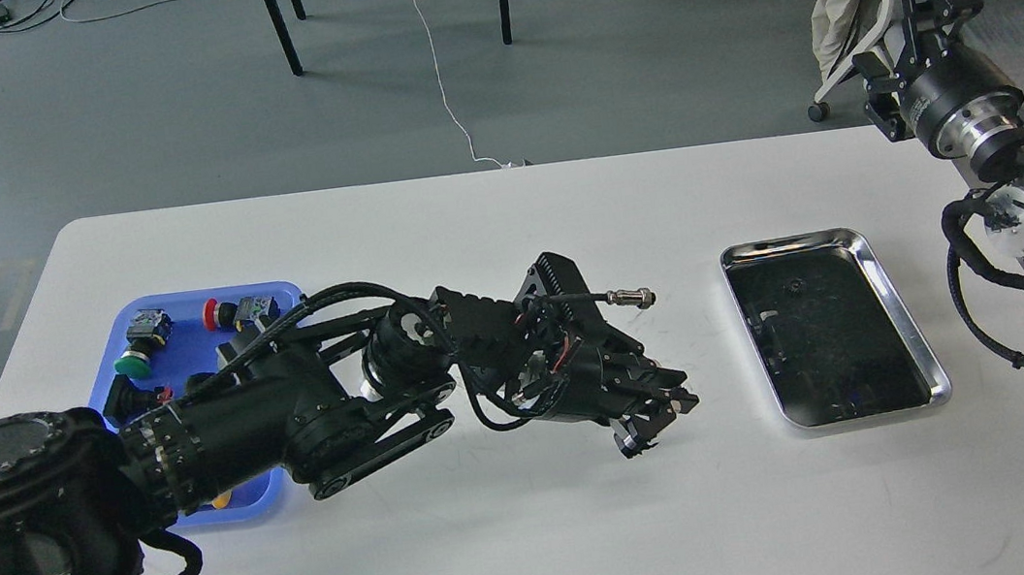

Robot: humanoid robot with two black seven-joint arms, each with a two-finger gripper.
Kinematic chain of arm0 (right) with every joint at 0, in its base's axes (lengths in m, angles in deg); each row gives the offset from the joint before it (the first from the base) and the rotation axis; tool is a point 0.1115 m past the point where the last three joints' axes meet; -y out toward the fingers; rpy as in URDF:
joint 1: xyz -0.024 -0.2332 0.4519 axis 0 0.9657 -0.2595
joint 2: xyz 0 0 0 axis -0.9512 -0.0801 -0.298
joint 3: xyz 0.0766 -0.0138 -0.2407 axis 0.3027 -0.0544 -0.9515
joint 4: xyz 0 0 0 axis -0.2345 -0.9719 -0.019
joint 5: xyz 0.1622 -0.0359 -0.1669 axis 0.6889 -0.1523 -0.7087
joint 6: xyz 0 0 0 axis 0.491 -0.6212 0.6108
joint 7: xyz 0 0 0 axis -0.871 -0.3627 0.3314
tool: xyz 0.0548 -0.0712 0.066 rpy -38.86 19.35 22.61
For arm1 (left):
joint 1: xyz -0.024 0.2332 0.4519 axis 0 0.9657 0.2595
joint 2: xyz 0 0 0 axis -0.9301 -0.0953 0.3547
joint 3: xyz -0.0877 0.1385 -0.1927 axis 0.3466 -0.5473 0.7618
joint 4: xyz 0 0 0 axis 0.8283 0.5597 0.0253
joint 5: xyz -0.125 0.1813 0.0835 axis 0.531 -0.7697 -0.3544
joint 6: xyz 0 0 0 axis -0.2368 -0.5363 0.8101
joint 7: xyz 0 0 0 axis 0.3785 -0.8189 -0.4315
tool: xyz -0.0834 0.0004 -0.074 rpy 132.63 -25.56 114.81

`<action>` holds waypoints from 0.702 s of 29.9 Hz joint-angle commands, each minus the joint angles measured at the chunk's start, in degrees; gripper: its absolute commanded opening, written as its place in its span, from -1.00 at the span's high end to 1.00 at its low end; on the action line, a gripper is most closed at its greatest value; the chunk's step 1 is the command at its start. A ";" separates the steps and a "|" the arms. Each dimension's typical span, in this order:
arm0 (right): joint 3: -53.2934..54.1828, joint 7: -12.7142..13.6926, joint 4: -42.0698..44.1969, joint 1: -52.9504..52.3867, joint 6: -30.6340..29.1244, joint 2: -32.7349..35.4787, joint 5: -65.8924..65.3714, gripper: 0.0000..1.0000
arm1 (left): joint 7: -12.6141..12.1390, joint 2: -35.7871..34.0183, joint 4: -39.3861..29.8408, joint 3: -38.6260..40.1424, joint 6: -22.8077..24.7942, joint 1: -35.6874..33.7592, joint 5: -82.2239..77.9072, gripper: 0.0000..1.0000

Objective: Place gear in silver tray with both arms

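1. Head view shows no gear between the tips of my left gripper (pixel 659 414), which is above the bare white table (pixel 524 540), between the blue tray (pixel 186 337) and the silver tray (pixel 906 317).
2. I expect the gear to be a small, stiff, light part, hard and likely smooth, so it may slip or twist in a two-point pinch. The surest hold would be across its flat faces or its rim, with both pads square on it.
3. My left claw is closed narrow with no gear to be seen in it, angled down and to the right.
4. The silver tray lies to the right of that claw, apart from it, with open table between them. Its dark bottom shows only a small speck near the top, which I cannot identify.
5. My right gripper (pixel 912 4) is raised high beyond the tray's far right corner, well apart from the left claw; its fingers look spread and hold nothing.
6. The blue tray behind my left arm holds coloured push-buttons.
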 commanded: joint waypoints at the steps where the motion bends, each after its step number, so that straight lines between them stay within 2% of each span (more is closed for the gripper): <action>1: -0.17 0.00 0.01 -0.03 -0.09 0.00 0.01 -0.93 | -0.01 0.31 3.31 -0.31 -0.16 0.22 0.03 0.81; 12: -0.25 0.00 1.33 0.15 -0.53 -0.01 -0.08 -0.93 | -0.01 0.31 10.17 -0.22 -0.60 0.48 0.12 0.80; 21: -0.52 0.00 2.29 0.15 -0.79 -0.71 -0.16 -0.93 | -0.01 0.31 9.56 -0.22 -0.43 0.48 1.09 0.81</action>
